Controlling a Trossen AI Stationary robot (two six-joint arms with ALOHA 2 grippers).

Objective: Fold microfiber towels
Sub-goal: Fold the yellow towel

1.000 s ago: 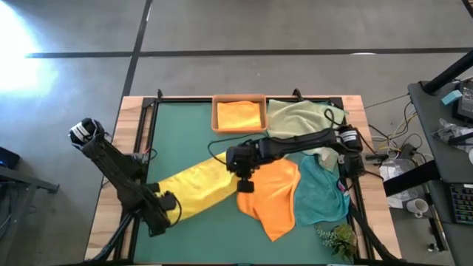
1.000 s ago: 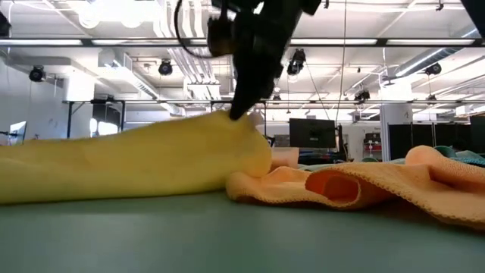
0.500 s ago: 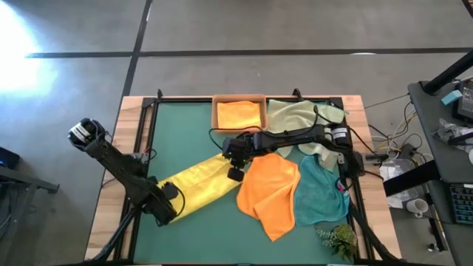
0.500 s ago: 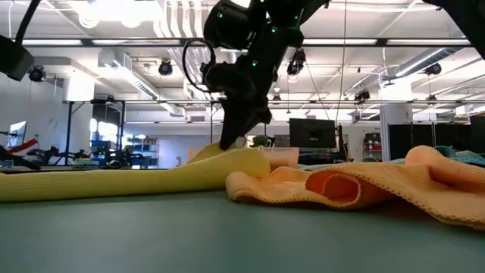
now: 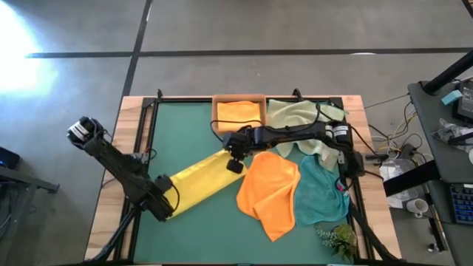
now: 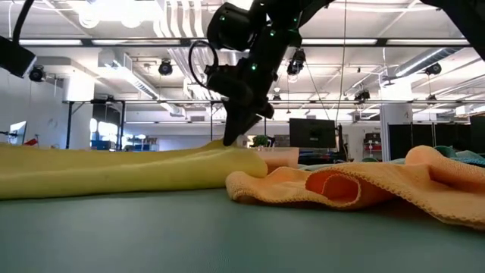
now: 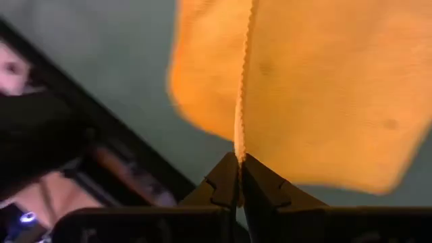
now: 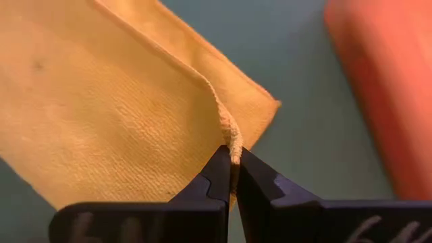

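The yellow towel (image 5: 196,185) lay stretched in a long band across the green mat (image 5: 185,125), running from near the wooden tray (image 5: 239,130) down toward the mat's front left corner. The left end effector (image 5: 164,209) was clamped on the end of the band far from the tray, and the right end effector (image 5: 233,164) was clamped on the end just in front of the tray; both wrist views showed the tips pinched tight on a doubled edge of yellow cloth. One orange towel (image 5: 272,193) lay loose just right of the yellow band, a second orange towel (image 5: 239,114) lay in the tray, and the pale green towel (image 5: 295,118) and teal towel (image 5: 321,193) lay right of the tray.

Risks noted:
- Each grip took only a thin edge (a mere sliver at the tips), so a hard pull apart could slip the cloth out of either end effector.
- The right end of the band lay close to the loose orange towel; a sideways sweep could drag that towel along.
- If the two ends were not carried evenly, the fold would likely come out skewed.

Not verifiable: whether the yellow towel's layers were aligned, since it showed only as a narrow band. No pink towel was in view.
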